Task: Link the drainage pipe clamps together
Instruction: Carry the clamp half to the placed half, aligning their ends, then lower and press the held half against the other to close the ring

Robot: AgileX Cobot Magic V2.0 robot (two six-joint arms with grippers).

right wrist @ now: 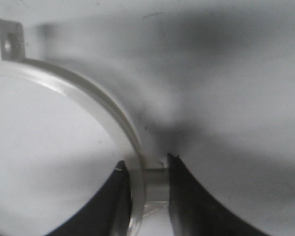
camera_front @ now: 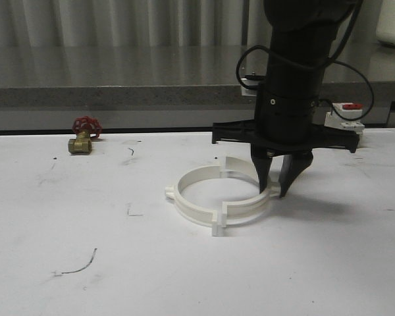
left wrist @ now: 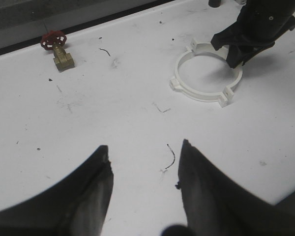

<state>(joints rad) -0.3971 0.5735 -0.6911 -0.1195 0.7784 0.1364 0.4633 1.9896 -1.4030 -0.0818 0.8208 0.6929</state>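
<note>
Two white drainage pipe clamps lie on the white table as one ring, their end tabs not quite lined up at the back and the front. The left half (camera_front: 179, 199) (left wrist: 179, 79) lies free. My right gripper (camera_front: 273, 188) (left wrist: 237, 61) (right wrist: 146, 164) points straight down and is shut on the wall and small outer lug of the right half (camera_front: 247, 212) (right wrist: 96, 96). A holed end tab (right wrist: 7, 44) shows farther along that half. My left gripper (left wrist: 143, 147) hangs open over bare table, well short of the ring, with nothing between its fingers.
A brass valve with a red handwheel (camera_front: 84, 137) (left wrist: 56, 49) sits at the back left of the table. A white breaker with a red switch (camera_front: 345, 115) stands at the back right, behind my right arm. A grey ledge (camera_front: 118, 95) runs along the table's far edge.
</note>
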